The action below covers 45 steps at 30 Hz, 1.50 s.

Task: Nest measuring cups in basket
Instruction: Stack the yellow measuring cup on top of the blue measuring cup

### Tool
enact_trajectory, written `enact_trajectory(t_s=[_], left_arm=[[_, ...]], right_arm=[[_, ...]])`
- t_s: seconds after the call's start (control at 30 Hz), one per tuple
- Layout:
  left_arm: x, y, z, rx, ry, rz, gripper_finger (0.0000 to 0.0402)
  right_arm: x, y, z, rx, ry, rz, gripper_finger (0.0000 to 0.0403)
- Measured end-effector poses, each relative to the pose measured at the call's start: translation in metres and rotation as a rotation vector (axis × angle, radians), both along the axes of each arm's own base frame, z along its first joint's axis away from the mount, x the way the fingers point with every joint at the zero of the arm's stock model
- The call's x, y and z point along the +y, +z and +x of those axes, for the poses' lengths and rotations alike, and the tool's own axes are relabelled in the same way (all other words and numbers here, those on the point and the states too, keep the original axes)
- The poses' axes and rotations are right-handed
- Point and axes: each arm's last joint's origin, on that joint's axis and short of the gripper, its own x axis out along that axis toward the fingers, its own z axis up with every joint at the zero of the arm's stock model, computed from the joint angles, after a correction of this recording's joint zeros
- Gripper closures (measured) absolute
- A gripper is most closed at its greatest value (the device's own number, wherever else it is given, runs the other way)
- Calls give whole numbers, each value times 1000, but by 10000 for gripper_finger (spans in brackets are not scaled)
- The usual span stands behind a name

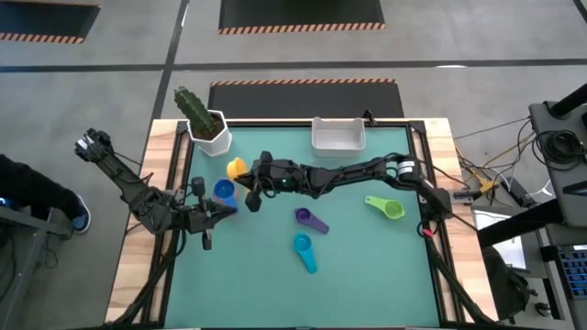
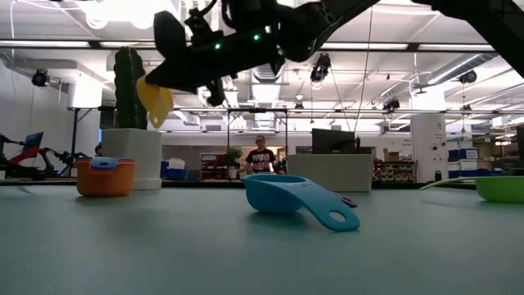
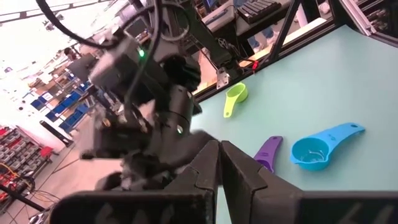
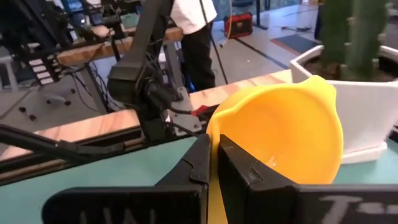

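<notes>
My right gripper (image 1: 246, 172) reaches across the table toward its left and is shut on a yellow measuring cup (image 1: 237, 168), which hangs well above the table (image 2: 155, 98). Just on the near side of it, a blue cup sits inside an orange cup (image 2: 105, 176) on the mat. The purple cup (image 1: 310, 220), the teal cup (image 1: 304, 250) and the green cup (image 1: 385, 206) lie apart on the mat. The white basket (image 1: 337, 135) stands at the far edge. My left gripper (image 1: 206, 215) waits shut at the left edge and holds nothing. My right gripper pinches the yellow cup's flat handle (image 4: 212, 186) between its two fingers. The fingers point about level toward the table's left and lie along the handle. The bowl (image 4: 280, 134) juts out past the fingertips, tipped on its side and lifted clear of the table.
A white pot with a green cactus (image 1: 206, 124) stands at the far left corner, close behind the yellow cup. The mat's near half, in front of the teal cup, is bare. A person stands in the room beyond the table (image 2: 260, 156).
</notes>
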Motion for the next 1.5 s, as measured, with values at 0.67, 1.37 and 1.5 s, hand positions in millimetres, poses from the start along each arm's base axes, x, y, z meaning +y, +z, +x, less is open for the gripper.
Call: enact_trajectory(t_s=[0.67,1.37,1.5], left_arm=[[1,1,-1,-8,0,-6,402],[1,1,-1,-10,0,-9,402],[1,1,-1,-10,0,-9,402]], right_arm=[[5,-16,50,151,81,-58,394],[5,-41,53,213,82,-53,394],[5,-40,53,206,82,-54,394]])
